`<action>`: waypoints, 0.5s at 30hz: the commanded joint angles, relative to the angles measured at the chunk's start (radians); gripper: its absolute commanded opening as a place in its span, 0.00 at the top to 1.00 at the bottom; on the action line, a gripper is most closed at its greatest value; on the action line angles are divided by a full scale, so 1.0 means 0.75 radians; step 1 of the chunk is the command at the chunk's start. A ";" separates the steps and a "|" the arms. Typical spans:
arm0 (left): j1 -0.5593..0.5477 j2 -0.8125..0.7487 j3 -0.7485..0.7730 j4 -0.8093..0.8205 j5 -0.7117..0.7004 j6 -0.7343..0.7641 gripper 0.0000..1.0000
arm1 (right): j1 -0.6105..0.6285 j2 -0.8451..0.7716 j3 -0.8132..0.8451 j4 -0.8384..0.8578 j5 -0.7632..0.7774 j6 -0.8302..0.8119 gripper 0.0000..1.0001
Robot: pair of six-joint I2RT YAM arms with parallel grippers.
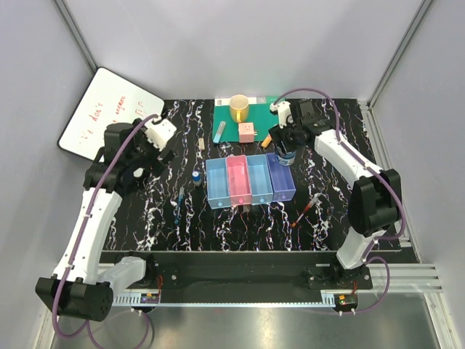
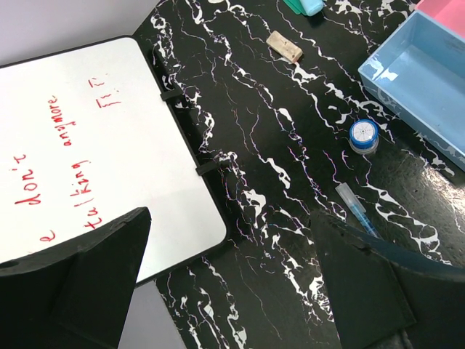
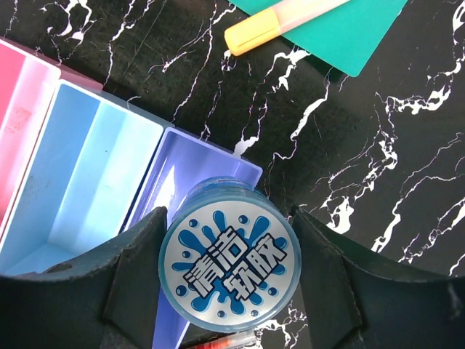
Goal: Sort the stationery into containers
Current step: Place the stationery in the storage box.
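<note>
My right gripper (image 1: 284, 147) is shut on the round blue-white patterned tin (image 3: 229, 262), holding it over the far end of the purple tray (image 3: 182, 190). The four joined trays (image 1: 250, 182) are light blue, pink, light blue and purple. My left gripper (image 2: 232, 291) is open and empty above the table's left side. A beige eraser (image 2: 285, 46), a blue-capped bottle (image 2: 362, 136) and a thin blue pen (image 2: 356, 207) lie left of the trays. A red pen (image 1: 305, 211) lies to the right of them. An orange marker (image 3: 272, 22) and a teal marker (image 1: 221, 131) lie behind them.
A yellow cup (image 1: 240, 109) and a pink cube (image 1: 247, 131) sit on a green mat (image 3: 349, 36) behind the trays. A whiteboard (image 2: 94, 145) with red writing leans at the far left. White walls enclose the table.
</note>
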 commanded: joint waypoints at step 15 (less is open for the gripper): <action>-0.107 -0.014 0.020 -0.025 -0.109 -0.041 0.01 | 0.027 -0.125 -0.214 0.359 -0.058 0.130 1.00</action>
